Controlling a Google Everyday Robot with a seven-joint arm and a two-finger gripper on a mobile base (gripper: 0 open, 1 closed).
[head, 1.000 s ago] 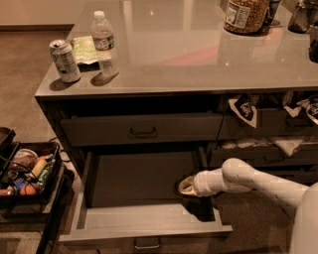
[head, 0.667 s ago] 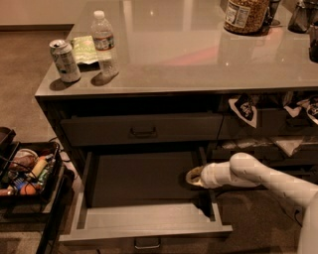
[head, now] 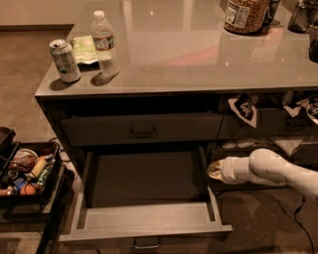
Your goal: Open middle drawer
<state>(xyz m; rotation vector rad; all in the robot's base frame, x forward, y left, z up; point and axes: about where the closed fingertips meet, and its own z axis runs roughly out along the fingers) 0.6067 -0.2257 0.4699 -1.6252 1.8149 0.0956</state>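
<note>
One grey counter (head: 198,54) fills the scene. Below its closed top drawer (head: 99,130), the middle drawer (head: 149,217) stands pulled out nearward. The gripper (head: 214,169) sits just beside the drawer's right wall; I cannot tell whether it is parted or closed.

Grey cabinet surroundings: counter goods, shelf stock, floor bin.
Glossy grey countertop (head: 198,54) bearing, at its left end, a silver drink can (head: 64,60), a clear plastic water bottle with white cap (head: 105,44) and a flat green packet (head: 85,48) between them; a clear jar of brown contents (head: 244,15) at the far edge, right. Black-and-white pouches (head: 244,110) in the open compartment under the counter, right. Black bin of assorted small items (head: 30,171) on the floor, left. The gripper (head: 214,169) sits low right, below the pouches.
</note>
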